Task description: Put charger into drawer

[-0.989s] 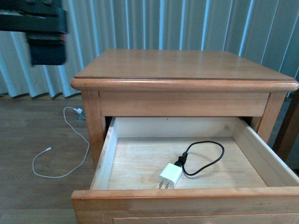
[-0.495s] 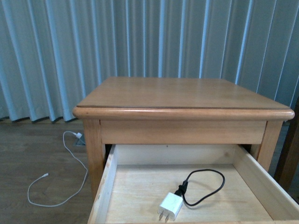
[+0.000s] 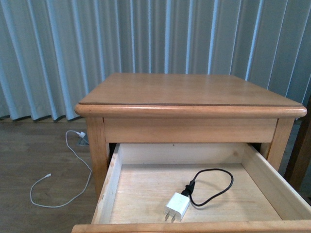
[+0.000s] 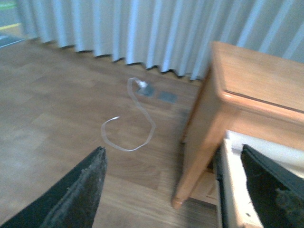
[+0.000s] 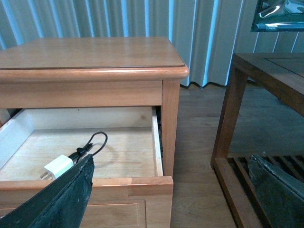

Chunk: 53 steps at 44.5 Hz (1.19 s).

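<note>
– What are the grippers doing?

– The left gripper (image 4: 172,149) is released, its dark fingers (image 4: 80,194) spread wide over the wood floor (image 4: 57,109) beside the nightstand (image 3: 189,90), with nothing between them. The right gripper (image 5: 171,159) is just as open and empty, off the front corner of the drawer (image 3: 109,187).

– What has changed in the last second?

– A second ago the left arm hung dark in the upper left of the front view. Now neither arm shows there. The view itself has also lifted, so more curtain (image 3: 146,34) shows and the panelled drawer front has dropped out of sight.

– And the charger?

– The charger (image 3: 177,206) has not stirred. The white plug block lies flat on the pale drawer floor near the front rim, prongs toward the robot, and its black cable (image 3: 214,187) loops behind it. I'd judge the placing done. The drawer stands pulled out, though the task only asks that the charger go in.

– Anything else about?

– A thin white cable (image 3: 89,170) trails on the floor left of the nightstand, and another wooden table (image 5: 266,66) stands to the right.

– Any brand or lettering?

– None I can read on the plug, the wood or the grippers
</note>
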Each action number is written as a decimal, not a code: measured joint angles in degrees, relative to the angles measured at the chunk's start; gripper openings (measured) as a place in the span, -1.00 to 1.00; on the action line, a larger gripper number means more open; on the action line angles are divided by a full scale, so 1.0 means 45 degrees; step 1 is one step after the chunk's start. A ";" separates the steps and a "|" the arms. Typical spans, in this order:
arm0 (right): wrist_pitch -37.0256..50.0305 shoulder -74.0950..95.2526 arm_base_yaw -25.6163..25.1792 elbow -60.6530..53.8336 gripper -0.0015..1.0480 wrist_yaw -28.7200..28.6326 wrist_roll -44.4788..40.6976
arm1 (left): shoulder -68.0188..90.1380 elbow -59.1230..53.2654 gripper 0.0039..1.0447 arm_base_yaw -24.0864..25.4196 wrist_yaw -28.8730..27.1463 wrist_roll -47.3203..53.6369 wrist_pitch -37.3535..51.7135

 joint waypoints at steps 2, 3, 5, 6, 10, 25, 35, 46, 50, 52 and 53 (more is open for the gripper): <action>0.0000 0.0000 0.0000 0.0000 0.84 0.0010 0.0005 | -0.0831 -0.0593 0.50 0.0733 0.2385 0.1234 0.0321; 0.0000 0.0005 0.0000 0.0000 0.84 0.0015 0.0000 | -0.1263 -0.0821 0.40 0.1127 0.3439 0.1734 0.0384; 0.0000 0.0000 0.0000 0.0000 0.84 0.0005 0.0000 | -0.1749 -0.1161 0.19 0.1870 0.5056 0.2346 0.0466; 0.0000 -0.0005 0.0000 0.0000 0.84 -0.0029 0.0000 | -0.1899 -0.1345 0.09 0.2195 0.5591 0.2560 0.0476; 0.0000 -0.0005 0.0000 0.0000 0.84 0.0015 0.0000 | -0.2307 -0.1904 -0.26 0.3055 0.6737 0.2982 0.0500; 0.0000 -0.0005 0.0000 0.0000 0.84 0.0005 0.0000 | -0.3390 -0.3041 -0.93 0.6363 0.9753 0.3254 0.0583; 0.0000 -0.0010 0.0000 0.0000 0.84 0.0005 0.0000 | -0.3755 -0.3492 -0.93 0.6445 0.9923 0.3269 0.0680; 0.0000 -0.0010 0.0000 0.0000 0.84 0.0005 0.0000 | -0.3973 -0.3750 -0.93 0.6450 0.9923 0.3269 0.0699; 0.0000 -0.0010 0.0000 0.0000 0.84 0.0005 0.0000 | -0.4381 -0.4124 -0.93 0.6455 0.9923 0.3269 0.0782; 0.0000 -0.0010 0.0000 0.0000 0.84 0.0010 0.0000 | -0.4425 -0.4182 -0.93 0.6460 0.9923 0.3269 0.0777; 0.0000 -0.0010 0.0000 0.0000 0.84 0.0005 0.0000 | -0.4435 -0.4182 -0.93 0.6465 0.9923 0.3269 0.0782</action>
